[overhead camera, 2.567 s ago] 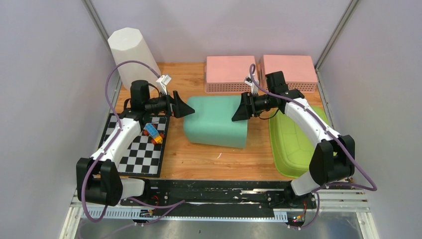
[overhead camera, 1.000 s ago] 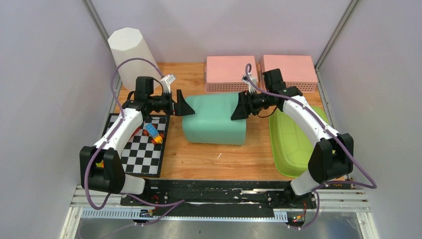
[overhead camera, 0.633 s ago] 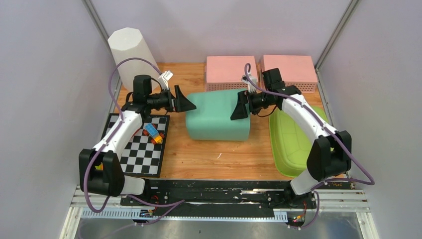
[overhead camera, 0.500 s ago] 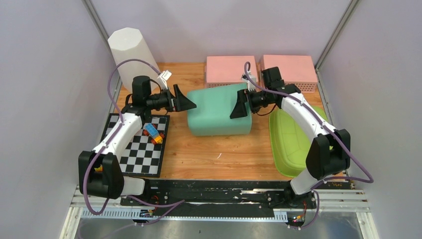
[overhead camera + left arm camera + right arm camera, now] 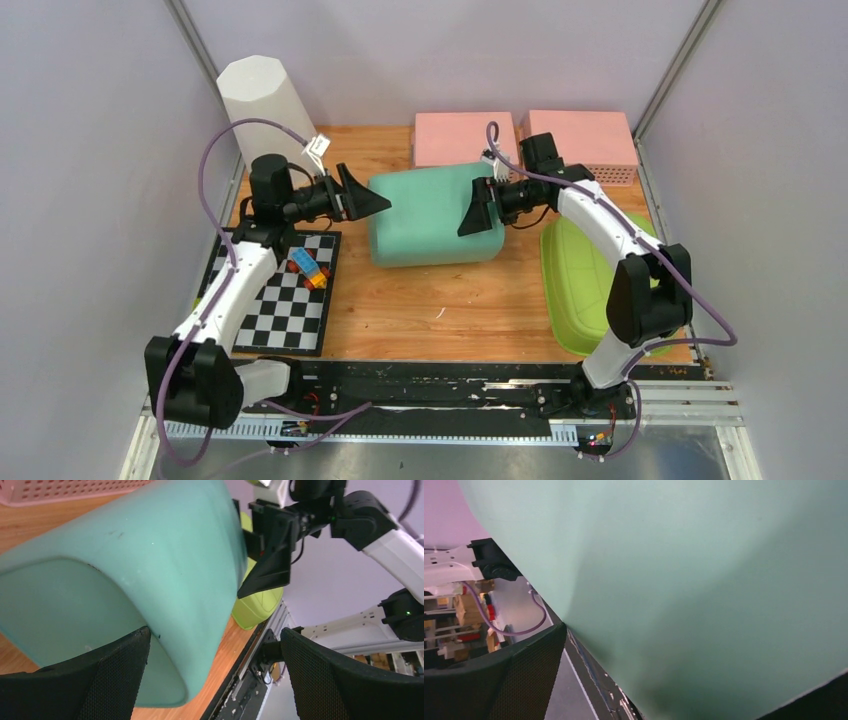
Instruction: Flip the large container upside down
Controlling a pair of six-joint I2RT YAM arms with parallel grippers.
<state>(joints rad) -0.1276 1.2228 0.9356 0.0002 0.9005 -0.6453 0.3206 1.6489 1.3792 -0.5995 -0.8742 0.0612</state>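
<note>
The large container [image 5: 425,222] lies between the left tool [image 5: 372,203] and right tool [image 5: 474,212], both spread open.

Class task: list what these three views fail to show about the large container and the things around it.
- Large container: its opening; every view shows only outer walls.
- Right jaws' contact: right wrist view, the container fills the frame, blurred.
- Left pink basket: front wall, top view, behind the container.
</note>
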